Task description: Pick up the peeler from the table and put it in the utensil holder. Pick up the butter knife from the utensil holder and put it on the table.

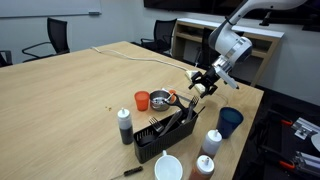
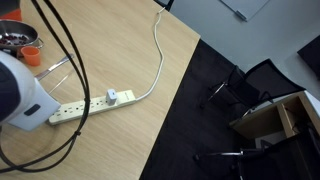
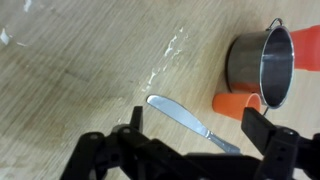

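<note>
- The butter knife (image 3: 172,110) lies flat on the table (image 3: 70,70) in the wrist view, blade toward the upper left, handle running down to the right; it sits near a steel pot (image 3: 262,62) and an orange cup (image 3: 234,102).
- The gripper (image 3: 193,122) hangs above it with its jaws spread wide, one on each side of the knife; nothing is clamped between them.
- The utensil holder (image 1: 160,140) stands well apart, nearer the table's edge, with several utensils upright in it; I cannot pick out the peeler among them.
- The knife looks light, stiff, thin and slick; lying flat on smooth wood, it gives little to catch hold of.
- The thicker handle is probably the best place to take hold, pinched across its narrow width; the polished blade would likely slip or twist.
</note>
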